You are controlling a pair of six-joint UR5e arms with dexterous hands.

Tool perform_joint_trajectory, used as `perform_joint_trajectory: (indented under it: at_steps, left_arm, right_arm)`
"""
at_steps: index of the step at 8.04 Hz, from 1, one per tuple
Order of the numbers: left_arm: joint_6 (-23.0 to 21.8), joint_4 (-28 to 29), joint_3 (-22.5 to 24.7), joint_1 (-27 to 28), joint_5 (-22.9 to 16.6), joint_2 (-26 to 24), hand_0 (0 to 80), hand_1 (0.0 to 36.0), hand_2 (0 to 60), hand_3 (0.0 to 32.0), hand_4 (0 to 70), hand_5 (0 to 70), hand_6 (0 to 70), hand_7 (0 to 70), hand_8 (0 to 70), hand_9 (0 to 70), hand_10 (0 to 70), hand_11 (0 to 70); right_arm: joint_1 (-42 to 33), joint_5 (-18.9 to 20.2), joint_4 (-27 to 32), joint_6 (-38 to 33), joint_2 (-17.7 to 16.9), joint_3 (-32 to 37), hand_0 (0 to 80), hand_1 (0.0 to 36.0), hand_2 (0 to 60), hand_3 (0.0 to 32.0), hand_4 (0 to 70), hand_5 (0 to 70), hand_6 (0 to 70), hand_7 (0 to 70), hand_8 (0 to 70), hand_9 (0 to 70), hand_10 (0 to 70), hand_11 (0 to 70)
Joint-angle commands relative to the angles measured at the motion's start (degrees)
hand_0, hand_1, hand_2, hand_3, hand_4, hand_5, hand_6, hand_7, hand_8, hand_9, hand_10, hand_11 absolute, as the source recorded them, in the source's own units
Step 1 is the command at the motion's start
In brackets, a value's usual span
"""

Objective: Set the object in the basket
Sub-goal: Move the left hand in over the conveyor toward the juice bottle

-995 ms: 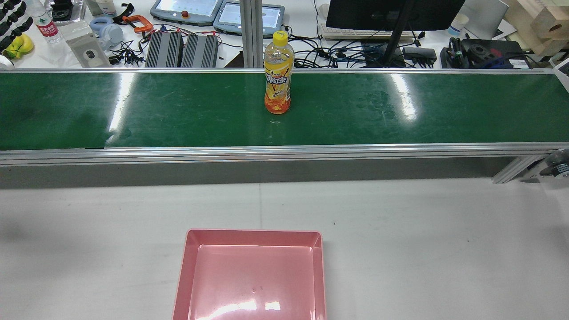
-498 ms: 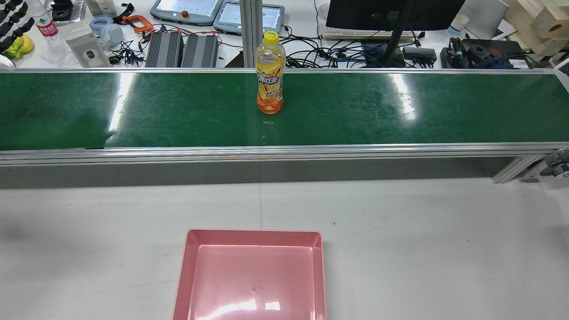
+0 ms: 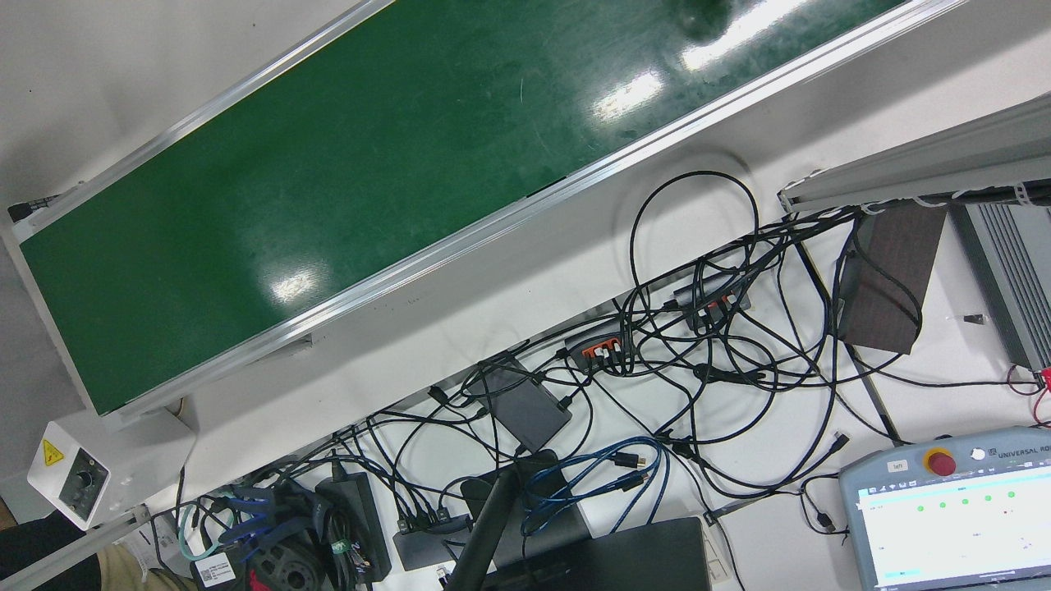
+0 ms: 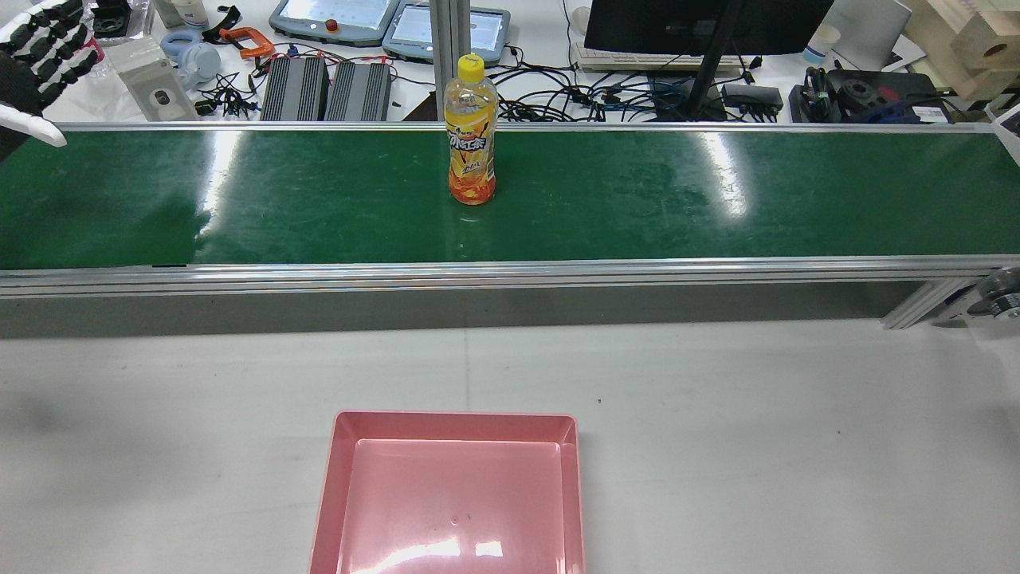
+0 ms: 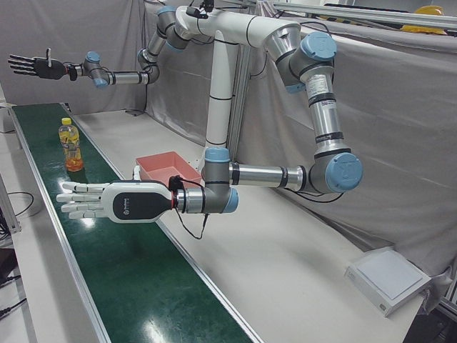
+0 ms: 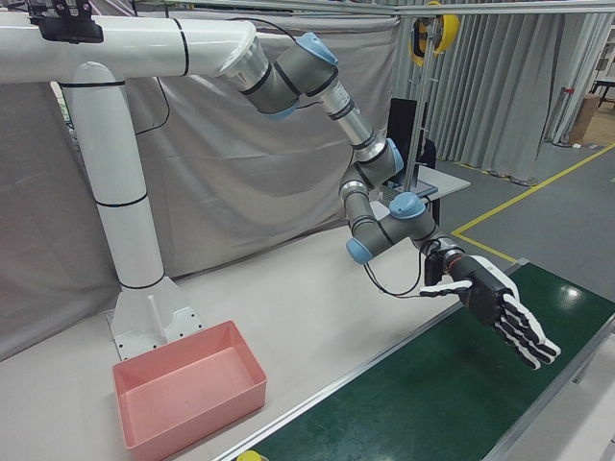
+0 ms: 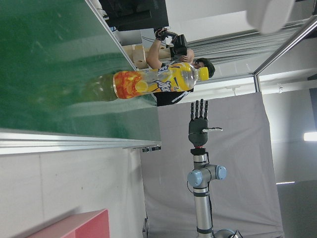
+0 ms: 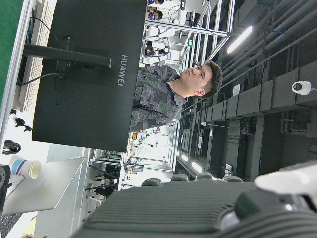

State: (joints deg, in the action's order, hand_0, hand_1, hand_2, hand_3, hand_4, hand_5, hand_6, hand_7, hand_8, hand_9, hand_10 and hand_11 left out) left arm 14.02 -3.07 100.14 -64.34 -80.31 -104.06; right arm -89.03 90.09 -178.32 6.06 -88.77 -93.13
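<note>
An orange-drink bottle (image 4: 471, 135) with a yellow cap stands upright on the green conveyor belt (image 4: 677, 199), roughly opposite the empty pink basket (image 4: 454, 416) on the white table. My left hand (image 5: 107, 202) hovers flat over the belt, open with fingers spread, well short of the bottle (image 5: 70, 146). The rear view shows the same left hand (image 4: 36, 48) at its top left corner, and the right-front view shows that left hand (image 6: 495, 312) beyond the basket (image 6: 192, 418). My right hand (image 5: 32, 66) is raised high past the belt's far end, open and holding nothing. The left hand view shows the bottle (image 7: 153, 82) with the right hand (image 7: 198, 119) far behind it.
Beyond the belt lies a desk with a monitor (image 4: 701, 24), teach pendants (image 4: 335, 16) and tangled cables (image 3: 698, 345). An aluminium post (image 4: 450, 48) rises just behind the bottle. A person (image 8: 163, 94) stands behind the monitor. The white pedestal (image 6: 135, 240) stands behind the basket.
The bottle has travelled leftward along the belt in the rear view. My left hand has come further into the top left corner of that view.
</note>
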Motion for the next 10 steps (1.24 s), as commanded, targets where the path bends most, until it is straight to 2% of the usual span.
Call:
perform_joint_trajectory:
  at_steps: [1, 5, 7, 9, 10]
  left_arm:
    - [1.8, -2.7, -0.1, 5.5, 1.7, -3.0, 69.6, 12.3, 0.0, 0.0, 0.0, 14.4, 0.0, 0.3, 0.0, 0.0, 1.2, 4.3]
    - [1.8, -3.4, -0.1, 6.4, 1.9, -4.2, 68.1, 11.9, 0.0, 0.0, 0.0, 14.0, 0.0, 0.3, 0.0, 0.0, 1.4, 4.6]
    - [1.7, -4.0, 0.4, 7.6, 5.5, -4.1, 67.7, 11.9, 0.0, 0.0, 0.0, 10.9, 0.0, 0.0, 0.0, 0.0, 1.6, 4.9]
    - [1.5, -7.6, 3.7, 7.9, 5.6, -4.2, 71.2, 12.4, 0.0, 0.0, 0.0, 10.8, 0.0, 0.0, 0.0, 0.0, 1.9, 5.4]
    - [1.8, -10.1, 7.1, 7.7, 5.7, -4.1, 70.2, 12.3, 0.0, 0.0, 0.0, 10.1, 0.0, 0.0, 0.0, 0.0, 2.1, 5.6]
  right_arm:
    - [0.0, 0.0, 0.0, 0.0, 0.0, 0.0, 0.0, 0.0, 0.0, 0.0, 0.0, 0.0, 0.0, 0.0, 0.0, 0.0, 0.0, 0.0]
    - [0.0, 0.0, 0.0, 0.0, -0.1, 0.0, 0.0, 0.0, 0.0, 0.0, 0.0, 0.0, 0.0, 0.0, 0.0, 0.0, 0.0, 0.0]
    - [0.0, 0.0, 0.0, 0.0, -0.1, 0.0, 0.0, 0.0, 0.0, 0.0, 0.0, 0.0, 0.0, 0.0, 0.0, 0.0, 0.0, 0.0]
    - [0.0, 0.0, 0.0, 0.0, -0.1, -0.2, 0.0, 0.0, 0.0, 0.0, 0.0, 0.0, 0.0, 0.0, 0.0, 0.0, 0.0, 0.0]
    - [0.0, 0.0, 0.0, 0.0, -0.1, -0.2, 0.0, 0.0, 0.0, 0.0, 0.0, 0.0, 0.0, 0.0, 0.0, 0.0, 0.0, 0.0]
